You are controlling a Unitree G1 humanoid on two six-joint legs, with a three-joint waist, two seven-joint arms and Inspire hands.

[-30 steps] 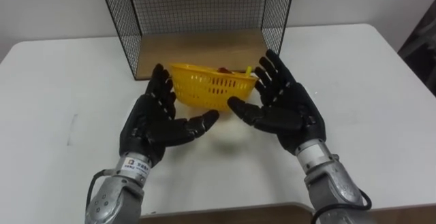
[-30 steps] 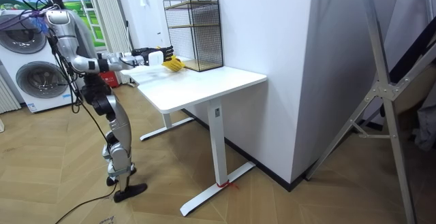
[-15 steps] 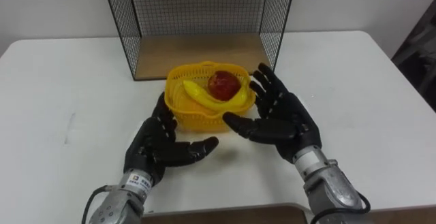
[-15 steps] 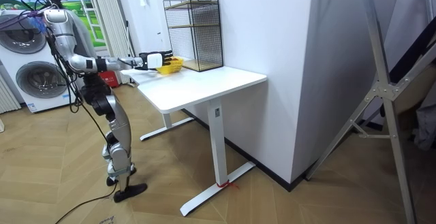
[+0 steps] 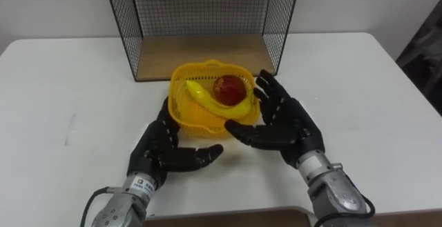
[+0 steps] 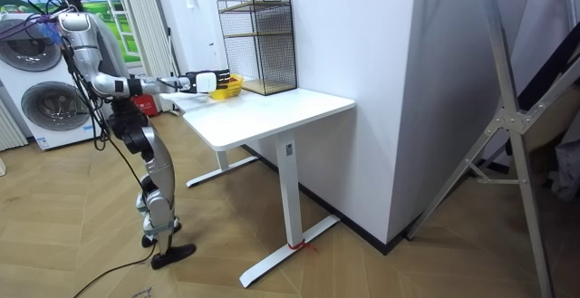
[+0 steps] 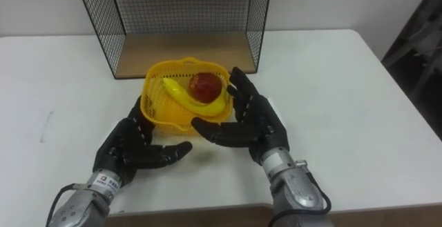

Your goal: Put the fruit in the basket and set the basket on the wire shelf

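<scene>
Washing machine (image 6: pixel 47 106) behind robot; basket (image 5: pixel 198 121) holds banana (image 5: pixel 206 101), apple (image 5: pixel 231 87).

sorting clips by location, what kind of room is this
Likely a mock home or laundry-type room: washing machines by the wall, wood floor, and a white table carrying a wire shelf.

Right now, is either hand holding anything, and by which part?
Nothing is gripped. The open left hand is at the basket's left wall, the open right hand at its right wall.
</scene>
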